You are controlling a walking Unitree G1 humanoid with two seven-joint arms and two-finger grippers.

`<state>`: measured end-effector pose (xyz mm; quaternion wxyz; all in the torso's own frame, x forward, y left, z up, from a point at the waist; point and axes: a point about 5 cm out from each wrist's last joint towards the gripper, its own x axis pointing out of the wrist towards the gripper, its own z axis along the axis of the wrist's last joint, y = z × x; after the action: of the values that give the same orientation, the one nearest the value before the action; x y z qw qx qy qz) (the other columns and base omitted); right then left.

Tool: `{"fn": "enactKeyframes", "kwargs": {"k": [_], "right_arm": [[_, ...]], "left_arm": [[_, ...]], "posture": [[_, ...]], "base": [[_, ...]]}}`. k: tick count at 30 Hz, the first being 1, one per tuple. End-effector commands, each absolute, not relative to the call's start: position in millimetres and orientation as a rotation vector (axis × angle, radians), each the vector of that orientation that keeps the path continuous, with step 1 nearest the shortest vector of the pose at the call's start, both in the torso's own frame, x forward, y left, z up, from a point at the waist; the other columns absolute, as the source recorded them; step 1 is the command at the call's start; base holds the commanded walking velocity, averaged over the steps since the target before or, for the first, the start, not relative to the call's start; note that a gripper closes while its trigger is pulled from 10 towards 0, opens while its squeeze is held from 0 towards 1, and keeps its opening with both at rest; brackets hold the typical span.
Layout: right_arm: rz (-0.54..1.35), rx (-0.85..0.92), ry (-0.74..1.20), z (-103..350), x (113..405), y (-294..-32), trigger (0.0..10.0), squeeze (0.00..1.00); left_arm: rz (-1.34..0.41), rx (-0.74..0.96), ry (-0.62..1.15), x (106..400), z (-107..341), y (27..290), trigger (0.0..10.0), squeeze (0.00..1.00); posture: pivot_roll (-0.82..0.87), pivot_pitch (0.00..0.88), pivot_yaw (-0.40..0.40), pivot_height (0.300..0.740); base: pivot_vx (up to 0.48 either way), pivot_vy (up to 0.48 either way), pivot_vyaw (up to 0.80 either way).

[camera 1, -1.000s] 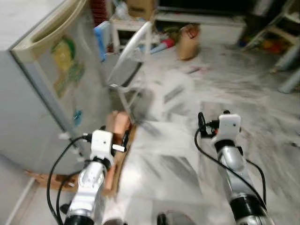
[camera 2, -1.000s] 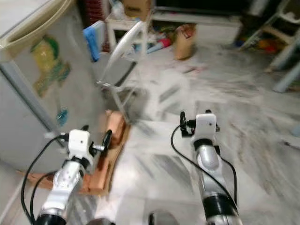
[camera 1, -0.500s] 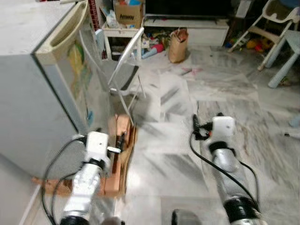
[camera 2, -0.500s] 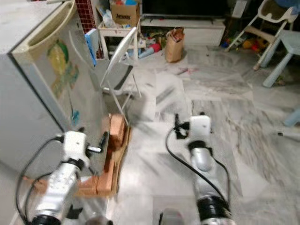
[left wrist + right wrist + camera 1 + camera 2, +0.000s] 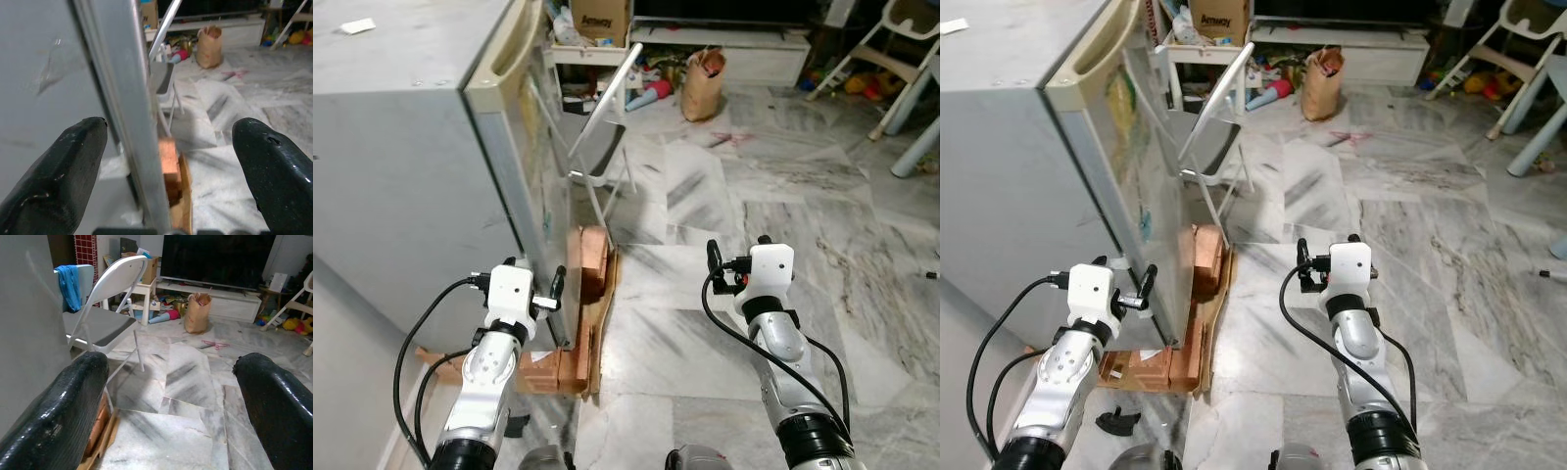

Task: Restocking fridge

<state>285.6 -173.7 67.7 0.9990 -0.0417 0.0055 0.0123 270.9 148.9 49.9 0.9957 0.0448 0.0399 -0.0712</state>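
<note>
**Both grippers spread wide beside the closed fridge**

Nearest the camera, the two silver arms reach forward over the marble floor. The left gripper is held at the fridge's front corner, its two black fingers spread wide apart with nothing between them except the fridge's metal edge, seen running up the middle of the left wrist view; whether either finger touches that edge cannot be told. The right gripper hangs over bare floor, well apart from the fridge, its fingers likewise released and empty.

The fridge stands at the robot's left, a grey box with a cream door handle along its top front edge and stickers on the door; the door looks closed. At its foot lie wooden blocks and boards, partly under the front corner, with a small black object on the floor close to the left arm.

Just beyond the fridge door is a white folding chair with a grey seat. Farther back, a brown paper bag stands on the floor near a low white TV unit, and a cardboard box sits on a small white table. A blue cloth is draped over something behind the chair. Far right stands a white high chair.
</note>
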Motion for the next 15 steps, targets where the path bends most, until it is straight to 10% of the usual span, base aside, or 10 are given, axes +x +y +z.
{"fn": "enactKeyframes", "kwargs": {"k": [1,15], "right_arm": [[0.018,-0.098,-0.008,73.5,287.9,-178.5,10.0,0.00],[0.040,-0.157,0.041,64.8,251.2,-193.8,10.0,0.00]], "left_arm": [[-0.130,0.074,0.077,278.6,52.0,145.9,10.0,0.00],[0.011,0.043,0.106,321.1,62.1,164.2,10.0,0.00]], "posture": [[-0.05,0.000,0.005,0.740],[-0.13,0.000,0.002,0.740]], "base": [[0.000,0.000,0.00],[0.000,0.000,0.00]]}}
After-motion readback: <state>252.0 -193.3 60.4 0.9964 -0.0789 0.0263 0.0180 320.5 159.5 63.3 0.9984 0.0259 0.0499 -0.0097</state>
